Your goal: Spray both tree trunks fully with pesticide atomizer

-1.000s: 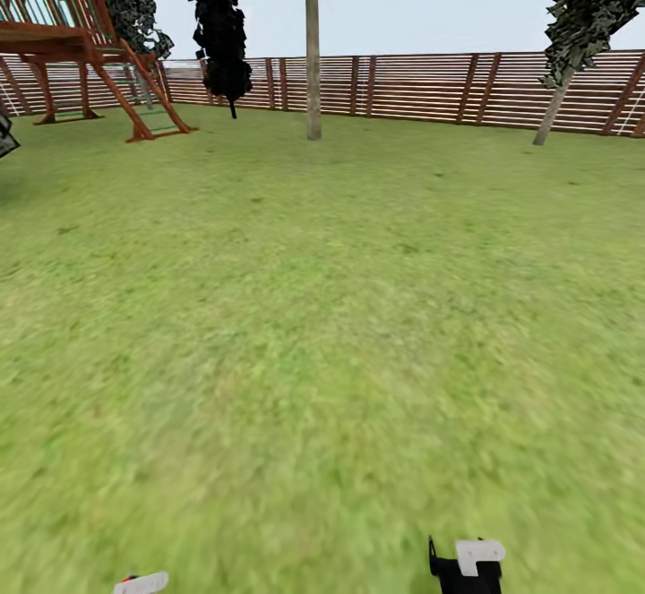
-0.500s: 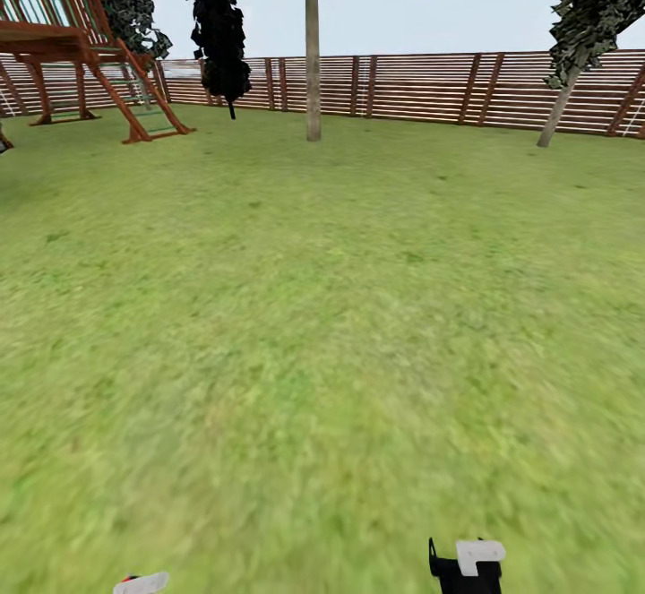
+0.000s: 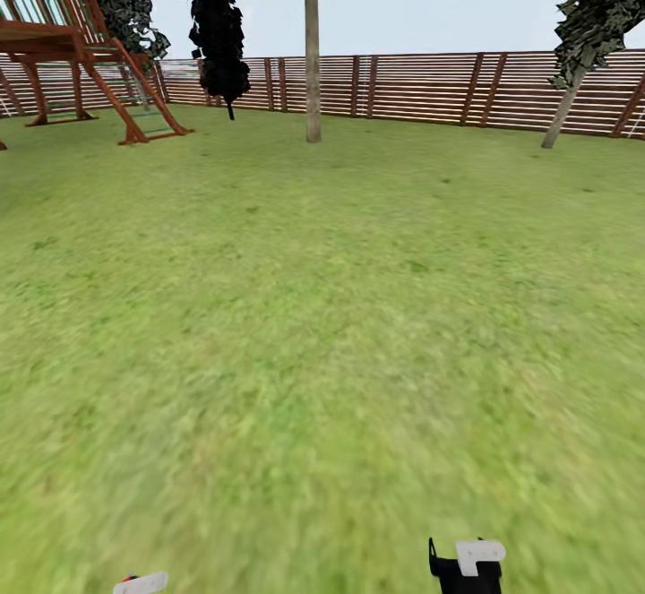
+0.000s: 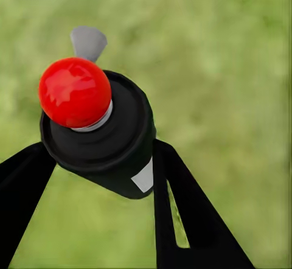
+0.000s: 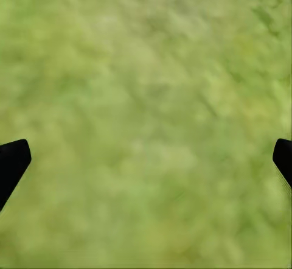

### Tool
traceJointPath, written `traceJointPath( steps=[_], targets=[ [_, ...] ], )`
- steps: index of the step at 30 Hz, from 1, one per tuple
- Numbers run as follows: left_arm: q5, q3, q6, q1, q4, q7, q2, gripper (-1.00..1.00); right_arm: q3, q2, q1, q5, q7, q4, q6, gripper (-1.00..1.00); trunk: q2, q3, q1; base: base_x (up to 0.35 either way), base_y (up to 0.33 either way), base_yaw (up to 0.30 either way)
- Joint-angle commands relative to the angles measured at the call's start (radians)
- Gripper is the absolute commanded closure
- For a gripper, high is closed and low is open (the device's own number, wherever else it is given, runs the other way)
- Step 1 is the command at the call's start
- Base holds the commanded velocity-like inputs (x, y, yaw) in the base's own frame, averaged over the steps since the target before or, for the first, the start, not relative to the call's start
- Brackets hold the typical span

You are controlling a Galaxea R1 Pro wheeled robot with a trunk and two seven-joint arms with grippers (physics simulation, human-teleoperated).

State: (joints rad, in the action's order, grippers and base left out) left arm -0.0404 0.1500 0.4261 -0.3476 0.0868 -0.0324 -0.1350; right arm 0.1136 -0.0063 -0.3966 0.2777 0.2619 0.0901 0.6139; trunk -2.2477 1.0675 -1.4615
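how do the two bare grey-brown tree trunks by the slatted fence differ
The middle grey-brown tree trunk stands nearly upright; the right-hand grey-brown trunk leans clearly. The middle one looks thicker and stands out on the green lawn; the right one rises nearer the brown slatted wooden fence. Both are smooth and branchless low down.

The head view looked forward and down across the lawn (image 3: 322, 325) to the fence (image 3: 421, 83); both wrist views faced grass closely.
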Motion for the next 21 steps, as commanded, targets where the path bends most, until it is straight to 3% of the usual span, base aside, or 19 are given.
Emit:
traceJointPath(
  steps=[1,21],
  targets=[
    [-0.004,0.000,0.003,-0.001,-0.001,0.000,0.000,1.00,0.008,0.000,-0.001,0.011,0.003,-0.001,0.003,-1.00,0.000,0.001,0.000,0.340,0.000,0.000],
    [-0.004,0.000,0.003,-0.001,-0.001,0.000,0.000,1.00,0.008,-0.001,-0.001,0.011,0.003,-0.001,0.003,-1.00,0.000,0.001,0.000,0.340,0.000,0.000]
  ],
)
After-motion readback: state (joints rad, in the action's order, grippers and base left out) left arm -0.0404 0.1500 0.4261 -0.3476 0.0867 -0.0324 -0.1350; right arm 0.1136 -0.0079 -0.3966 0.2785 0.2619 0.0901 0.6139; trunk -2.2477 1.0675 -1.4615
